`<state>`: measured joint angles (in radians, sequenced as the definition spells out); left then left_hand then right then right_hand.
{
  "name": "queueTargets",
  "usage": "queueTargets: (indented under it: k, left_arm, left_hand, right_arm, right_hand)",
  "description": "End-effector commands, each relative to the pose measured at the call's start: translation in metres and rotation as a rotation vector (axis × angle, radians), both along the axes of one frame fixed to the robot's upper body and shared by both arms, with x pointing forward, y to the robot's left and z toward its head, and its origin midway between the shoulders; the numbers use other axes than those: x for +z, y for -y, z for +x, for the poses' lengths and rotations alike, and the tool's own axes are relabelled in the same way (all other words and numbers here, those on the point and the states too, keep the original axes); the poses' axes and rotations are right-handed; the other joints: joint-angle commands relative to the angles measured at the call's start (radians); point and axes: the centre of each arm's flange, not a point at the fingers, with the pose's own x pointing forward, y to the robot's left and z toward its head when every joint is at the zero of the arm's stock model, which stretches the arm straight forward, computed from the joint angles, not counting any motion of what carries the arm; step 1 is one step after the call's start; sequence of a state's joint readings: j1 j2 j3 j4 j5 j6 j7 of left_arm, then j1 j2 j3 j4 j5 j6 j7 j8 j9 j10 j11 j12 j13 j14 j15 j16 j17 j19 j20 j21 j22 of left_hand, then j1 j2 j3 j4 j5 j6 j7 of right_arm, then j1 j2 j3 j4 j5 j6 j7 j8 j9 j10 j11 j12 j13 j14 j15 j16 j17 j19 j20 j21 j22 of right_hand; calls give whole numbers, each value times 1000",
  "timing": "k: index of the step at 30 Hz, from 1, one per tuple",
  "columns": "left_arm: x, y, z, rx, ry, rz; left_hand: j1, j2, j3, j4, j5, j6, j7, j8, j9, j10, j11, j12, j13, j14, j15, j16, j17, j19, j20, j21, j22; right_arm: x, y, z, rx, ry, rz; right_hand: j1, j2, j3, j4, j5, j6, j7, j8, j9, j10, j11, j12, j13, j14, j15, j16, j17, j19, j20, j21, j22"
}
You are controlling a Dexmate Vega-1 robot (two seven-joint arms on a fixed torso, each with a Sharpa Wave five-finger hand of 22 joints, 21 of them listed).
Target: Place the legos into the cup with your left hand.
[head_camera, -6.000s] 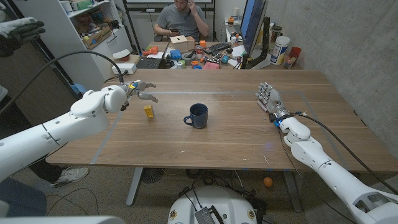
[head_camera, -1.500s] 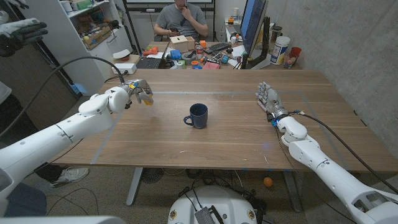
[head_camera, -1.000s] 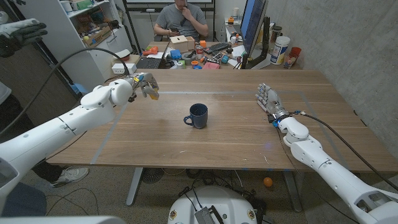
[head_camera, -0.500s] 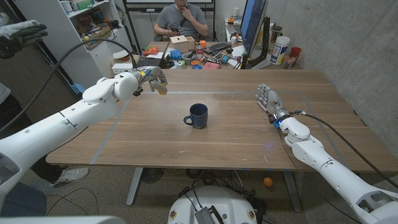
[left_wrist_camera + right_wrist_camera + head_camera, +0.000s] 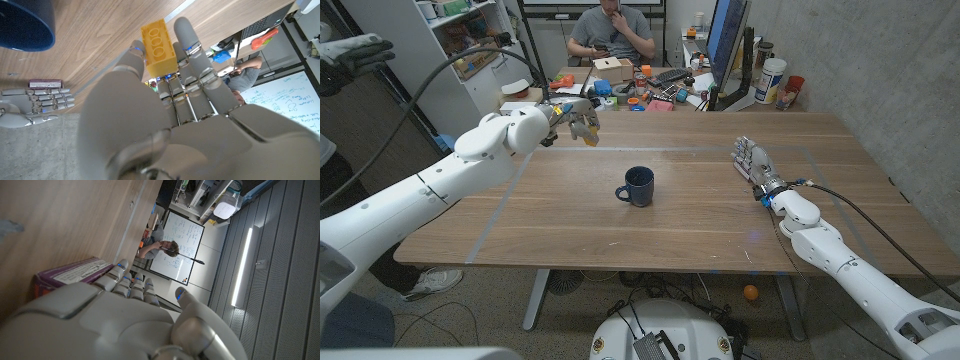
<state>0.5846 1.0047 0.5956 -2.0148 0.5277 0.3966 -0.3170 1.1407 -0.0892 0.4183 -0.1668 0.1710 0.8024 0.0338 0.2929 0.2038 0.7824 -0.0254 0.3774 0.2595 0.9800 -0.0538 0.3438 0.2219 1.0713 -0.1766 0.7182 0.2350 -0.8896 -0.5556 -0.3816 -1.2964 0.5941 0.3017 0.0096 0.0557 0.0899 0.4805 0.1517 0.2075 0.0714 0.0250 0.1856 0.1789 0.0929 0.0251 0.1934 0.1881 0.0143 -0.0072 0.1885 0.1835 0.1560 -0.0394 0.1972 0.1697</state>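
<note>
The robot's left hand (image 5: 575,120) was raised above the far left part of the wooden table (image 5: 700,220), pinching a yellow rectangular lego brick (image 5: 158,47) between thumb and fingers. The dark blue ceramic cup (image 5: 638,186) stood near the table's middle, well apart from that hand. The right hand (image 5: 752,160) stood on its edge at the table's right side, fingers straight and holding nothing.
</note>
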Motion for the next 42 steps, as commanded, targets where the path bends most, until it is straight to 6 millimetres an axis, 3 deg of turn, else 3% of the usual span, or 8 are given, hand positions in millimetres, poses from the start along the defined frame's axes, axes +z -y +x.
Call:
queueTargets:
  k: [1, 22, 42]
  left_arm:
    - [10, 23, -13, -64, 2, 51]
    - [20, 66, -40, -207, 26, 161]
    - [16, 100, -69, -347, -7, 253]
  left_hand:
    - [167, 153, -6, 0, 7, 14, -2, -1, 5, 76, -54, -2, 0, 108, -189, 3, 2, -17, -24, 15, 6]
    - [180, 158, -19, 3, 8, 30, -7, -4, 6, 89, -64, -4, 6, 119, -189, 4, 1, -25, -23, 39, 10]
    - [191, 159, -33, 4, 8, 39, -18, -11, 7, 91, -65, -13, 8, 120, -189, 0, -1, -37, -22, 63, 13]
  right_arm:
    - [-4, 4, -2, -4, -3, 5]
    - [-7, 4, -2, -5, 3, 12]
    - [-8, 4, -5, -3, 8, 14]
  right_hand:
    - [-8, 39, -4, -3, 4, 3, -3, 5, 6, 6, 1, 3, 5, 0, 3, 2, 2, -2, -26, -1, 5]
    - [-7, 38, -5, -4, 4, 4, -2, 5, 6, 7, 1, 3, 5, 0, 4, 2, 1, -2, -26, 0, 4]
    - [-7, 37, -6, -5, 4, 4, -2, 6, 6, 6, 3, 3, 5, 0, 4, 1, 1, -3, -26, 0, 4]
